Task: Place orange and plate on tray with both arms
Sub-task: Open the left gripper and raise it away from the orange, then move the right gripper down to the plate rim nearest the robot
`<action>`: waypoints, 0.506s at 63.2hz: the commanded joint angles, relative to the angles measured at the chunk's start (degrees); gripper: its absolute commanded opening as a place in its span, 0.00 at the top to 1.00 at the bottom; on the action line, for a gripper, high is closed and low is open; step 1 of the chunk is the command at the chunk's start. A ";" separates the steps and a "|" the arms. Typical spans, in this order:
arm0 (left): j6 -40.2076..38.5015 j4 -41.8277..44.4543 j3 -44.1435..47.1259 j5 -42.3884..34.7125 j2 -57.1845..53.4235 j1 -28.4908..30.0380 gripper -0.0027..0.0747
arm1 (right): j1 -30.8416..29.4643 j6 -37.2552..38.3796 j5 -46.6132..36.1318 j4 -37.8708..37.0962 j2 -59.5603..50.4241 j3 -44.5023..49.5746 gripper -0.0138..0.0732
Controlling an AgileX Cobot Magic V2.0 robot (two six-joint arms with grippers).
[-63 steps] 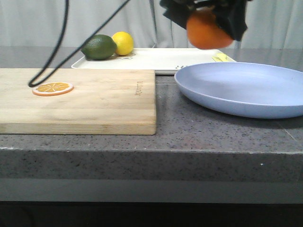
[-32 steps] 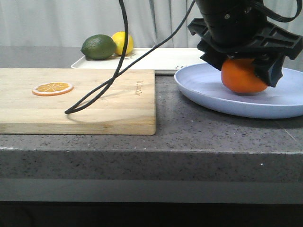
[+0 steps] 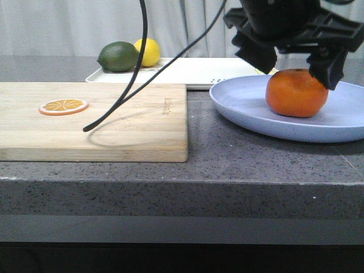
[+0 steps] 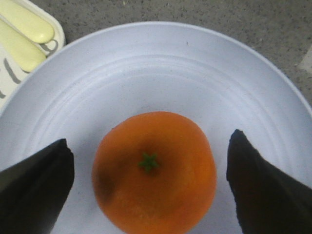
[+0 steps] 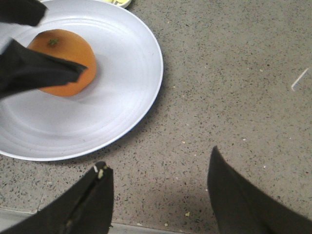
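The orange (image 3: 296,93) sits upright on the lavender-blue plate (image 3: 244,102) on the counter at the right. My left gripper (image 3: 297,65) is open just above it, a finger to each side, not touching. In the left wrist view the orange (image 4: 154,170) lies stem up between the spread fingers of the left gripper (image 4: 149,139) on the plate (image 4: 161,68). My right gripper (image 5: 158,158) is open and empty over bare counter beside the plate (image 5: 122,97), with the orange (image 5: 66,63) beyond. The cream tray (image 3: 193,71) lies behind the plate.
An avocado (image 3: 118,56) and a lemon (image 3: 149,51) sit at the tray's left end. A wooden cutting board (image 3: 114,119) with an orange slice (image 3: 63,106) fills the left. A black cable (image 3: 122,96) hangs over the board. Pale yellow pieces (image 4: 24,22) lie at the tray's corner.
My left gripper carried the orange down onto the plate, opened and let it go, then rose slightly. The orange now rests free on the plate.
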 commanded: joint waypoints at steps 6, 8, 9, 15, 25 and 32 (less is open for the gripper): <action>-1.67 -0.54 -2.05 5.02 -10.69 2.29 0.16 | 0.20 -0.35 -4.12 -0.94 0.29 -1.38 0.33; -1.93 -0.54 -2.05 6.41 -11.80 2.95 0.16 | 0.20 -0.35 -4.12 -0.94 0.29 -1.38 0.33; -2.09 -0.54 -2.05 6.78 -12.35 3.29 0.16 | 0.20 -0.35 -4.12 -0.94 0.29 -1.38 0.33; -3.42 -0.54 -1.33 8.23 -16.37 5.62 0.16 | 0.20 -0.35 -4.26 -0.94 0.29 -1.38 0.33; -3.56 -0.54 5.16 9.20 -24.45 8.58 0.16 | 0.20 -0.35 -4.44 -0.94 0.29 -1.38 0.33; -3.56 -0.54 13.00 8.46 -31.86 10.57 0.16 | 0.20 -0.35 -4.97 -0.94 0.29 -1.38 0.33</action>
